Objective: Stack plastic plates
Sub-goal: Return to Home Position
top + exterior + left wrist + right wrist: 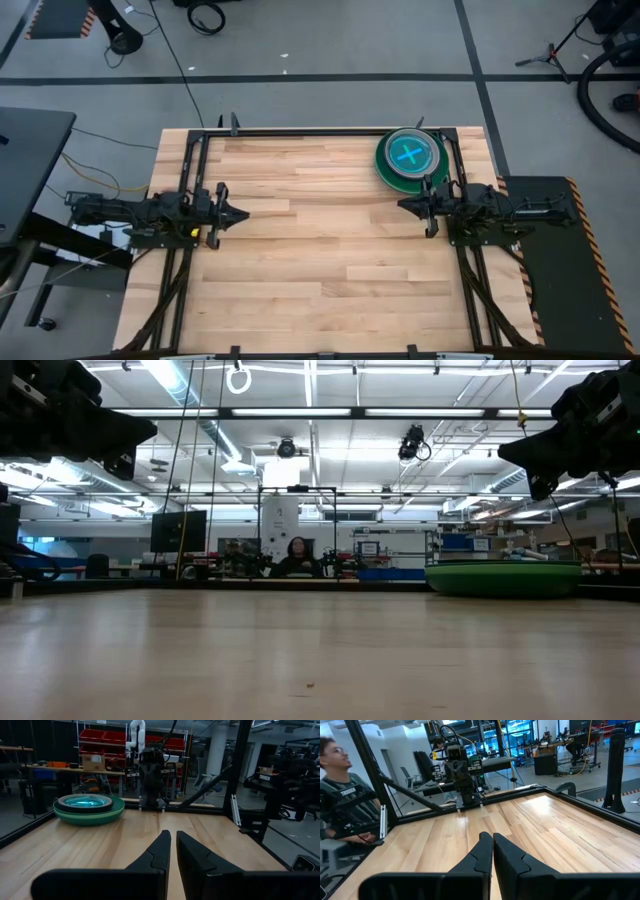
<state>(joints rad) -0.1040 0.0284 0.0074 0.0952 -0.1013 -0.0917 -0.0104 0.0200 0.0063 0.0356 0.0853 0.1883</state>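
Observation:
The plastic plates stand in one stack point(411, 157) at the table's far right corner. A wide green plate is at the bottom, darker plates lie on it, and a translucent blue one is on top. The stack also shows in the low view point(503, 577) and the left wrist view point(89, 807). My left gripper point(243, 213) point(172, 836) hovers level at the table's left edge, shut, with nothing between its fingers. My right gripper point(402, 205) point(492, 837) hovers level at the right edge, just nearer than the stack, shut and empty.
A black rail frame point(300, 131) runs around the wooden table top point(320, 250), whose middle and near part is bare wood. A person point(342, 795) sits beyond the table's side, and another person point(297, 555) sits far behind the table.

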